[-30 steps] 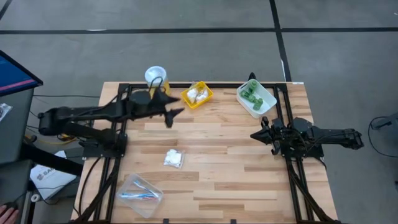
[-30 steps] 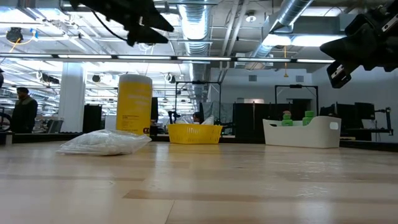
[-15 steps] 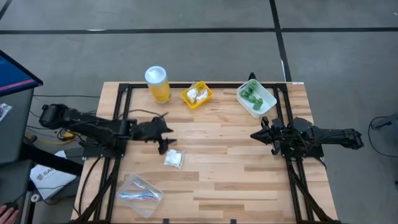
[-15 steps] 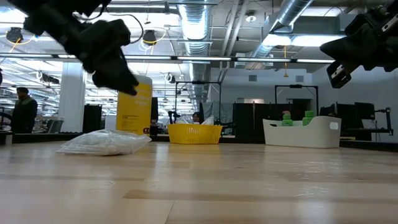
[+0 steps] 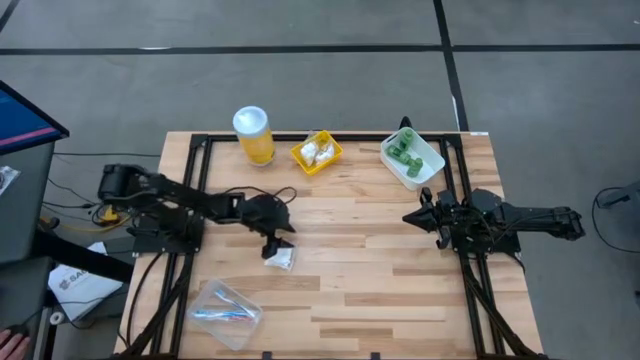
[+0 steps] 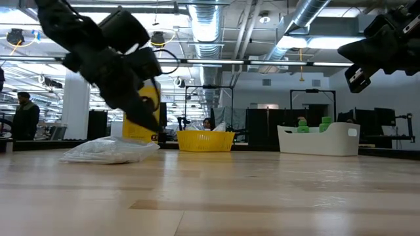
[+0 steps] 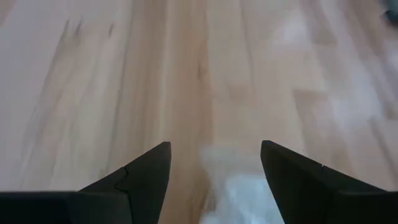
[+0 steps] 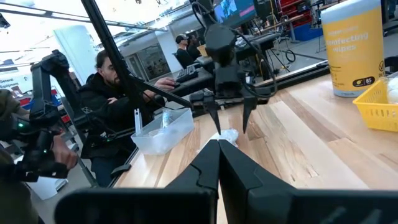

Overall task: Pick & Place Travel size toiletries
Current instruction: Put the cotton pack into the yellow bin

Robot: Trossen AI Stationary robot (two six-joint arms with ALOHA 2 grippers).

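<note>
Left gripper: the left gripper [image 5: 277,238] reaches out over the middle of the table [image 5: 380,280], fingers spread wide and holding nothing — its tips point down at the packet.
Packet on the table: a small clear packet [image 5: 280,257] with white contents lies on the bare wood just below those fingertips; in the left wrist view it shows as a pale blur [image 7: 245,186] between the two dark fingers [image 7: 146,180], and whether they touch it cannot be told.
Right gripper: the right gripper [image 5: 408,216] waits above the right side of the table, its fingers pressed together with nothing between them, pointing toward the middle.
Yellow tray: a small yellow tray [image 5: 330,160] at the far edge holds more white packets [image 5: 314,152].
White bin: a white bin [image 5: 432,165] at the far right corner holds the tiny green bottles [image 5: 403,150].
Clear box: a clear plastic box [image 5: 205,300] near the front left corner holds the slim toothbrushes [image 5: 222,314] — blue shows among them.
Yellow jar: a tall yellow jar [image 5: 253,134] with a white lid stands at the far edge, left of the yellow tray.
Room: in the right wrist view a person [image 8: 109,102] in dark clothes sits beyond the table.
</note>
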